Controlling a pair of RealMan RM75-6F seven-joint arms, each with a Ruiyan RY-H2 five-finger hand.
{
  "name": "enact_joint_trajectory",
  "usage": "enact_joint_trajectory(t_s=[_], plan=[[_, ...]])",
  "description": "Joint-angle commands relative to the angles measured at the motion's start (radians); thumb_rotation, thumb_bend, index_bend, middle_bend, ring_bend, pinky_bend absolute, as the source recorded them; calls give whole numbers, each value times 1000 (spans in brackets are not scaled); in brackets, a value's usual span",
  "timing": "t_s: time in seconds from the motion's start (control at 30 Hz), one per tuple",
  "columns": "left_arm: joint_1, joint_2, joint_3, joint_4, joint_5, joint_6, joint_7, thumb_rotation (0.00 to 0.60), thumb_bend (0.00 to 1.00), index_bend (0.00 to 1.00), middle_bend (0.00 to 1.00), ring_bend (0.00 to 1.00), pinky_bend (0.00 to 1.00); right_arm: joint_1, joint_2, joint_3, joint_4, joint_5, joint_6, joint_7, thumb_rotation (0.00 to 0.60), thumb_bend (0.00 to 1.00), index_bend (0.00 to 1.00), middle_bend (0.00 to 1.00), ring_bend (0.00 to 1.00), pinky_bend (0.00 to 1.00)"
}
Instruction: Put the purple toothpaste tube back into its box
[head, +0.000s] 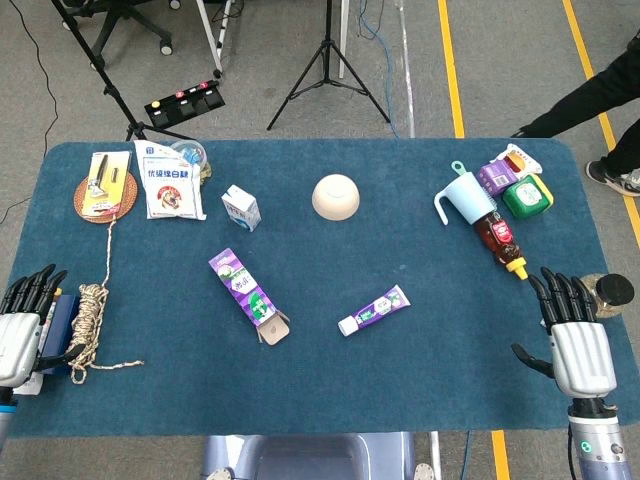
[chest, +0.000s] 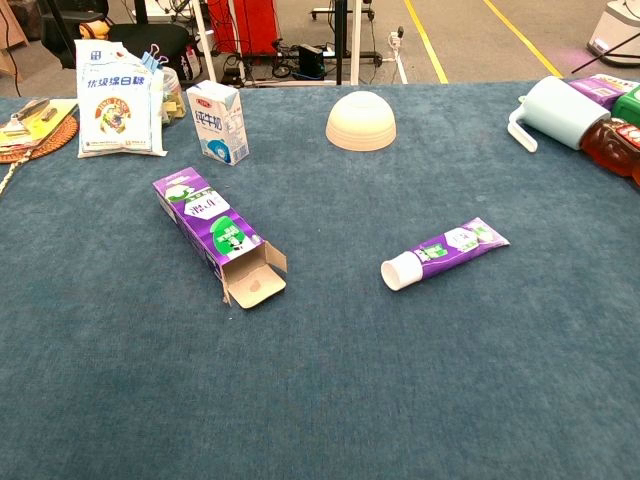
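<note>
The purple toothpaste tube (head: 374, 309) (chest: 444, 252) lies flat on the blue table, white cap toward the front left. Its purple box (head: 248, 283) (chest: 217, 233) lies to the left of it, with the open flap end facing the front. My left hand (head: 22, 326) is held above the table's left edge, fingers apart and holding nothing. At the right edge my right hand (head: 574, 335) is also empty with fingers spread. Both hands are far from the tube and box, and neither shows in the chest view.
An upturned cream bowl (head: 336, 195) (chest: 361, 121) and a small milk carton (head: 240, 208) (chest: 217, 122) sit behind the box. A sugar bag (head: 168, 179), a coaster (head: 104, 194), a rope (head: 90, 325) lie at left. A blue cup (head: 466, 198), bottle (head: 500, 241) and packets cluster at back right.
</note>
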Motion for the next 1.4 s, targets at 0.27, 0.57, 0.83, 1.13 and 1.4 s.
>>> enact_joint_trajectory(t_s=[0.27,0.57,0.83,1.13,1.4], plan=[[4,-1,4,-2,8,6,6,600,82,0,0,0,6,4,5,-2,3,4,-13,10,600,66,63,31,10,28],[-14,-7,3,-4,4,-24,26,600,82,0,0,0,6,20,-11,-16,14,-9,-46,-17,600,69,91,54,13,28],[-18,-9,4,-2,7,-28,33,600,83,0,0,0,6,30,-23,-22,24,-18,-61,-26,600,72,110,60,14,29],[-6,-5,19,-11,35,-6,28,600,83,0,0,0,6,107,5,-50,76,-87,-170,29,600,80,143,99,42,86],[4,-11,20,-17,42,15,39,600,83,0,0,0,6,273,29,-43,113,-171,-350,71,600,95,154,127,88,163]])
